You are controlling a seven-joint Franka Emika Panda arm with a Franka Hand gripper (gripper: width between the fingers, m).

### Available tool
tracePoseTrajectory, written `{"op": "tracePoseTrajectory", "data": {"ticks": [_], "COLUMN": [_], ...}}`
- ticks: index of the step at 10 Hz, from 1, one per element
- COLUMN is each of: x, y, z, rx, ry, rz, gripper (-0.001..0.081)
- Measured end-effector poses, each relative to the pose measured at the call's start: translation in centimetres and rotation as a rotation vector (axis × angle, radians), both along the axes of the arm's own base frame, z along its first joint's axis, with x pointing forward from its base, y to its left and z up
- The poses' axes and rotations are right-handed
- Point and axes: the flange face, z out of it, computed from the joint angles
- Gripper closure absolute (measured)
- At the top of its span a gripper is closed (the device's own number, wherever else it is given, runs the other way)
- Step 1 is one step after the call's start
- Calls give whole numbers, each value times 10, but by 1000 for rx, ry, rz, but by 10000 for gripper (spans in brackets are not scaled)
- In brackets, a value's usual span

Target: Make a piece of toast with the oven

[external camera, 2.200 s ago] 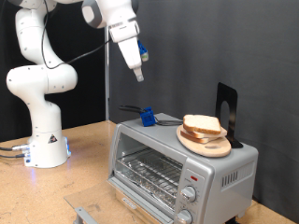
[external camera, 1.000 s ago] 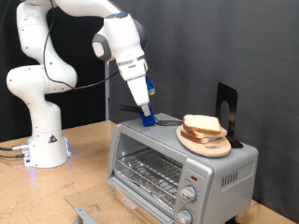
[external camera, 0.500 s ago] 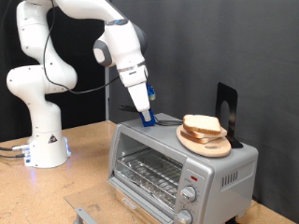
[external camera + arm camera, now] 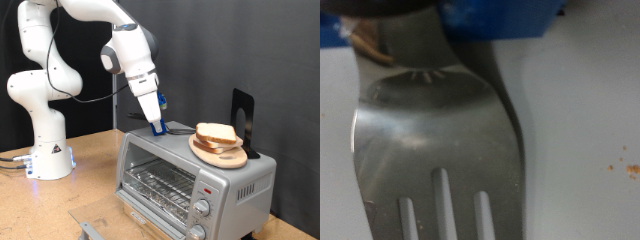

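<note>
While the end effector (image 4: 156, 124) sits down on a fork (image 4: 440, 150) atop the oven (image 4: 190, 165), its finger spread unclear, the toast (image 4: 217, 133) rests on a wooden plate (image 4: 220, 154) nearby.

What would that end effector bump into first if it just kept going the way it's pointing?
Most likely the blue-handled fork lying on top of the oven. The end effector points down at its blue handle, and the wrist view is filled with the fork's metal head. Whether it already touches is unclear.
</note>
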Motion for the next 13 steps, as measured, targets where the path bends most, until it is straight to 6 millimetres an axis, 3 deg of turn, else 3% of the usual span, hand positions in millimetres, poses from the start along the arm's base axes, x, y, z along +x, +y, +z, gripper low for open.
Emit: {"op": "tracePoseTrajectory", "data": {"ticks": [3,5,6,7,13], "x": [-1,-1,-1,-1,-1], "y": [2,2,2,2,2], "z": [-1,-1,-1,-1,-1], "rx": [18,20,21,21,22], "ry": [4,5,5,6,8], "rz": [-10,-12,-12,-14,-19], "gripper": [-2,250,250,320,320]}}
